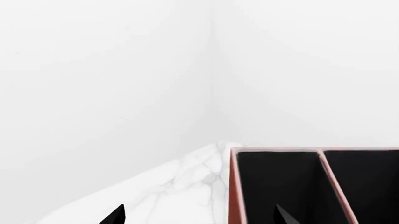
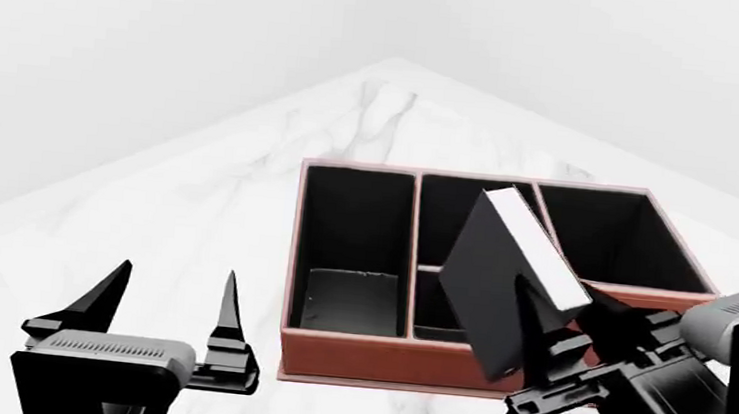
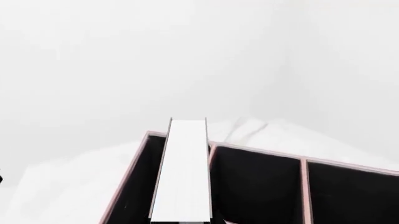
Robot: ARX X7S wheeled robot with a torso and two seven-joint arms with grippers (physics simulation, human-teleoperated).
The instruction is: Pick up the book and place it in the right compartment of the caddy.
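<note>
Here the right tool grips the book by its lower end, holding it tilted above the caddy, over the middle section and left of the right compartment. The left tool hangs open over the marble counter. No lettering shows on the plain black cover, the white page edges or the caddy.

Both grippers matte black: left gripper with tapered pointed fingers, ribbed grey plate lower left; right gripper blocky, grey housing lower right.
</note>
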